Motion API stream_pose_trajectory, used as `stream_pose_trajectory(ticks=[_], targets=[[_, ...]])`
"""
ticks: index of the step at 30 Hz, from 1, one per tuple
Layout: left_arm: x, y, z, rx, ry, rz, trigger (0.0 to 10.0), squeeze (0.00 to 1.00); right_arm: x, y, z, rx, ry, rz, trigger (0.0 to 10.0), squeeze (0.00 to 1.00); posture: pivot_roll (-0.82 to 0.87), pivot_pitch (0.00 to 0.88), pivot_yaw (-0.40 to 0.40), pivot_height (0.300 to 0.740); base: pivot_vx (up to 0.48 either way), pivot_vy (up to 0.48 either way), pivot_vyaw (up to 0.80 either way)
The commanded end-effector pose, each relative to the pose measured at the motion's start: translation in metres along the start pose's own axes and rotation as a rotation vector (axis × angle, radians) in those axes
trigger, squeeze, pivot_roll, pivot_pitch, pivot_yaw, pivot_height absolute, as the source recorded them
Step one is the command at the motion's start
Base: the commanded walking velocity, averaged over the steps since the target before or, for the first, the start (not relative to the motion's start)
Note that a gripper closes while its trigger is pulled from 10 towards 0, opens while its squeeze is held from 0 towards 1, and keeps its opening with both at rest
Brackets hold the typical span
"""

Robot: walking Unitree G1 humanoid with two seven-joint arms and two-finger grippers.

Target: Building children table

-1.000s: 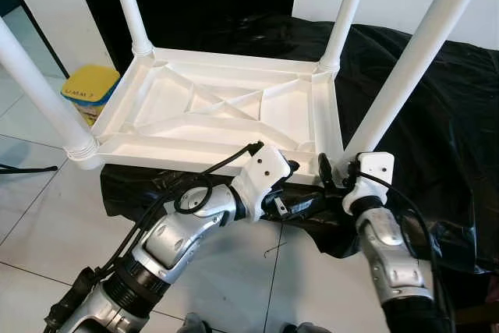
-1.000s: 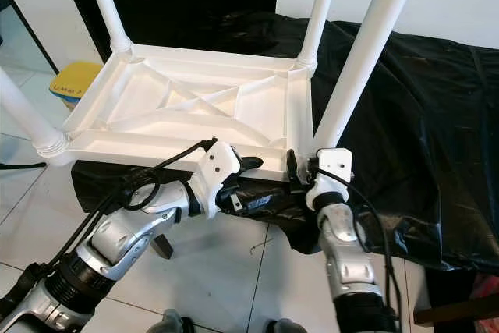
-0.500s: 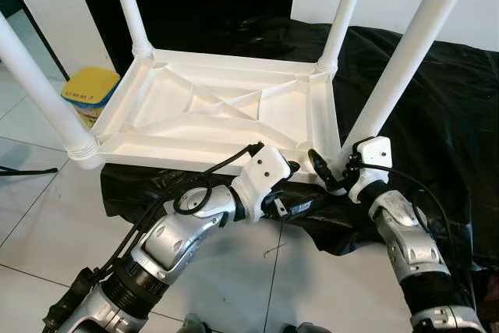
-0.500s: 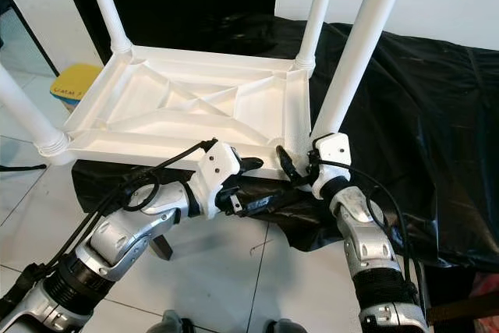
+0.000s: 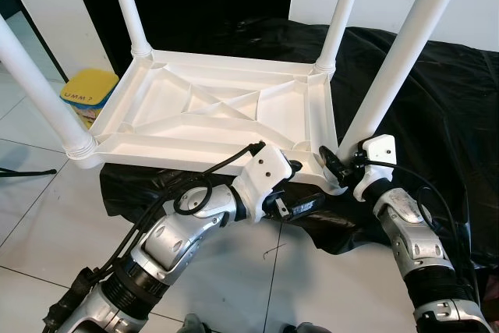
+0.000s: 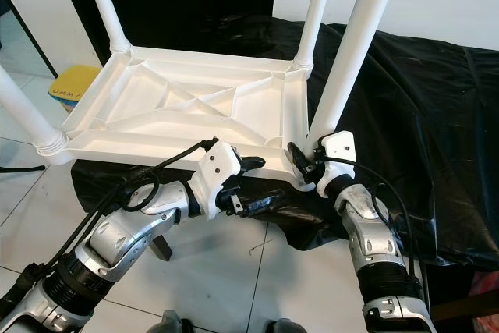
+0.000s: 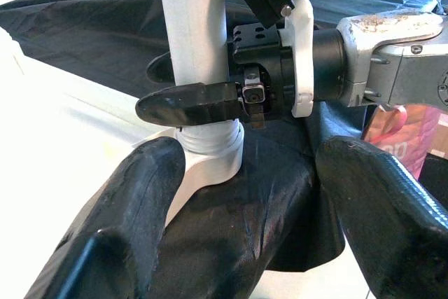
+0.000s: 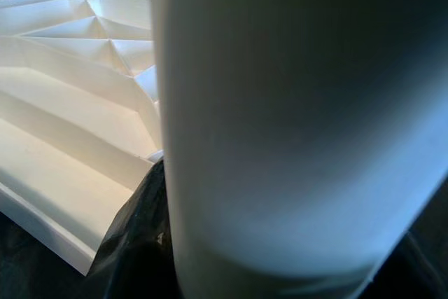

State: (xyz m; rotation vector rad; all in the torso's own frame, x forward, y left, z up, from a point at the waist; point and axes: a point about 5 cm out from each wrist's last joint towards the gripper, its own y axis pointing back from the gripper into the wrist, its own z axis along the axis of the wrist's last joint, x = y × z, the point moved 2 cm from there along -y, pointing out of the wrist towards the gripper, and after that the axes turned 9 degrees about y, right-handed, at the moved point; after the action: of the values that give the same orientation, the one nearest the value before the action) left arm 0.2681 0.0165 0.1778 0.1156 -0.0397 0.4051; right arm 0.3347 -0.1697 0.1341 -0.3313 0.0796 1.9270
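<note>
A white plastic children's table (image 5: 210,107) lies upside down on a black sheet, its four legs pointing up. My right gripper (image 5: 331,163) is at the base of the near right leg (image 5: 398,60). In the left wrist view one right finger (image 7: 189,103) crosses the front of that leg (image 7: 192,26) and the other sits behind it, so the gripper is shut on the leg just above its socket. My left gripper (image 5: 312,204) is open, low in front of the same corner, its two fingers spread wide with nothing between them.
The black sheet (image 5: 437,115) covers a low support and spreads to the right. A yellow-lidded tub (image 5: 87,93) stands on the tiled floor (image 5: 39,216) to the left. White wall panels and a dark opening are behind the table.
My right gripper turned at the base of the near right leg, and its forearm swung right. The left arm stayed put.
</note>
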Motion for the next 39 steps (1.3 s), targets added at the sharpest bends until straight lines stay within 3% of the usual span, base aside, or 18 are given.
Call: stream_pose_trajectory(ticks=[1, 5, 7, 11, 16, 17, 19, 20, 21, 24, 25, 31, 32, 33, 39], targets=[[-0.006, 0.001, -0.005, 0.032, 0.010, -0.111, 10.0, 0.00, 0.006, 0.008, -0.016, 0.076, -0.054, -0.076, 0.0, 0.00, 0.01, 0.096, -0.022, 0.740, 0.000, 0.000, 0.00], [-0.006, 0.000, -0.005, 0.032, 0.010, -0.108, 10.0, 0.00, 0.006, 0.010, -0.017, 0.082, -0.077, -0.113, 0.0, 0.00, 0.01, 0.096, -0.022, 0.740, 0.000, 0.000, 0.00], [-0.005, -0.001, -0.005, 0.030, 0.010, -0.104, 10.0, 0.00, 0.006, 0.010, -0.017, 0.094, -0.094, -0.168, 0.0, 0.00, 0.00, 0.097, -0.027, 0.740, 0.000, 0.000, 0.00], [-0.005, -0.003, -0.004, 0.021, 0.014, -0.099, 10.0, 0.00, 0.008, 0.010, -0.020, 0.146, -0.143, -0.395, 0.0, 0.00, 0.00, 0.100, -0.030, 0.740, 0.000, 0.000, 0.00], [-0.005, -0.003, -0.004, 0.020, 0.015, -0.098, 10.0, 0.00, 0.010, 0.010, -0.020, 0.158, -0.140, -0.463, 0.0, 0.00, -0.01, 0.103, -0.033, 0.740, 0.000, 0.000, 0.00], [-0.005, -0.004, -0.004, 0.017, 0.017, -0.096, 10.0, 0.00, 0.016, 0.007, -0.020, 0.173, -0.155, -0.534, 0.0, 0.00, 0.00, 0.106, -0.036, 0.740, 0.000, 0.000, 0.00], [-0.005, -0.004, -0.004, 0.017, 0.017, -0.096, 10.0, 0.00, 0.016, 0.007, -0.020, 0.173, -0.155, -0.534, 0.0, 0.00, 0.00, 0.106, -0.036, 0.740, 0.000, 0.000, 0.00], [-0.005, -0.004, -0.003, 0.014, 0.020, -0.093, 10.0, 0.00, 0.024, 0.002, -0.016, 0.162, -0.163, -0.560, 0.0, 0.00, 0.00, 0.111, -0.034, 0.740, 0.000, 0.000, 0.00], [-0.006, -0.004, -0.003, 0.012, 0.022, -0.091, 10.0, 0.00, 0.029, -0.002, -0.013, 0.154, -0.171, -0.570, 3.1, 0.00, 0.00, 0.113, -0.034, 0.740, 0.000, 0.000, 0.00], [-0.006, -0.003, -0.003, 0.011, 0.024, -0.090, 10.0, 0.00, 0.030, -0.003, -0.011, 0.152, -0.170, -0.579, 3.1, 0.00, 0.00, 0.113, -0.035, 0.740, 0.000, 0.000, 0.00], [-0.006, -0.003, -0.003, 0.011, 0.025, -0.089, 10.0, 0.00, 0.029, -0.002, -0.010, 0.152, -0.167, -0.580, 10.0, 0.00, 0.00, 0.113, -0.034, 0.740, 0.000, 0.000, 0.00], [-0.004, -0.003, -0.003, 0.011, 0.025, -0.083, 10.0, 0.00, 0.028, 0.000, -0.009, 0.151, -0.144, -0.586, 10.0, 0.00, 0.00, 0.115, -0.034, 0.740, 0.000, 0.000, 0.00], [-0.004, -0.003, -0.002, 0.010, 0.025, -0.082, 10.0, 0.00, 0.028, 0.000, -0.007, 0.140, -0.128, -0.587, 10.0, 0.21, 0.00, 0.115, -0.034, 0.740, 0.000, 0.000, 0.00], [-0.004, -0.003, -0.002, 0.009, 0.025, -0.080, 10.0, 0.00, 0.029, 0.000, -0.004, 0.119, -0.118, -0.577, 10.0, 1.00, 0.00, 0.114, -0.034, 0.740, 0.000, 0.000, 0.00], [-0.002, -0.002, -0.003, 0.008, 0.024, -0.067, 10.0, 0.00, 0.030, 0.004, 0.006, 0.050, -0.082, -0.536, 10.0, 1.00, 0.00, 0.108, -0.042, 0.740, 0.000, 0.000, 0.00]])
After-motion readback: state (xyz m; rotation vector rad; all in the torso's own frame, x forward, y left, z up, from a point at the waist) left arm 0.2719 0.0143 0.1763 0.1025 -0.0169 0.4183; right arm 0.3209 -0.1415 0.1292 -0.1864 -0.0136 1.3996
